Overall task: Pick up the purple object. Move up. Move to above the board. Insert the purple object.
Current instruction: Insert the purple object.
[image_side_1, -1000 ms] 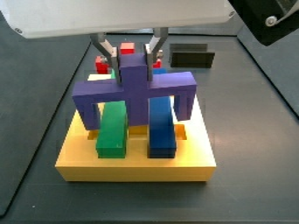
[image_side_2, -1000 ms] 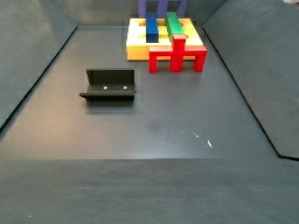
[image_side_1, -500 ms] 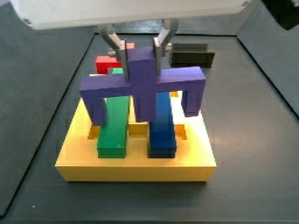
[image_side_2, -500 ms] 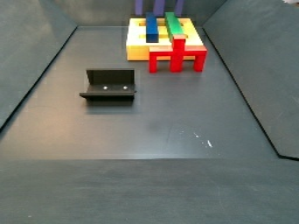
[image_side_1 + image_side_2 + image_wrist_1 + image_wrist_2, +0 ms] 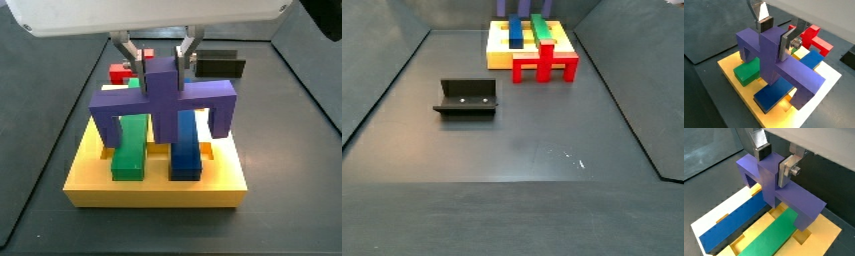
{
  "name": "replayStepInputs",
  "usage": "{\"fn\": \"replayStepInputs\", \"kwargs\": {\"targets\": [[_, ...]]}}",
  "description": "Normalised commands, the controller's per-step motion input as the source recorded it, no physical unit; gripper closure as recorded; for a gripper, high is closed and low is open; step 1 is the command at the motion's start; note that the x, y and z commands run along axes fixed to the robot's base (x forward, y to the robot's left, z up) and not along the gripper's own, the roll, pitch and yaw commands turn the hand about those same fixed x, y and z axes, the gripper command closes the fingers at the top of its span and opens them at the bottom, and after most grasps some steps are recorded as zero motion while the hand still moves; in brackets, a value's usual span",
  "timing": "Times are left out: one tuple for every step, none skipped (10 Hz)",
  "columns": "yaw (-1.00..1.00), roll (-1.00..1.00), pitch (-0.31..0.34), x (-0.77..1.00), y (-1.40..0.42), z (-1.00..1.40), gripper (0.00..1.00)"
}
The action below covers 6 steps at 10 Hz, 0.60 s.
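Purple object [image 5: 163, 98], yellow board [image 5: 154, 187], silver gripper [image 5: 156, 52]

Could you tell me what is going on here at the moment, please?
The Franka arm's claw is shut on the central post of the purple object and holds it over the yellow board. The piece hangs above the green bar and the blue bar lying on the board, its legs hanging clear of the board. It is not seated. A red cross-shaped block stands against the board, and the fixture stands apart on the floor.
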Motion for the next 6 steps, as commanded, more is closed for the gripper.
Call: {"fn": "replayStepInputs", "kwargs": {"targets": [[0.00,0.11,0.027,-0.23,0.00,0.00,1.00],[0.00,0.05,0.000,-0.15,0.00,0.00,1.00],[0.00,0.04,0.000,0.00,0.00,0.00,1.00],[0.01,0.07,0.029,0.04,0.00,0.00,1.00],[0.00,0.09,0.039,0.06,-0.01,0.00,1.00],[0.00,0.12,0.011,0.05,-0.07,-0.07,1.00]]}}
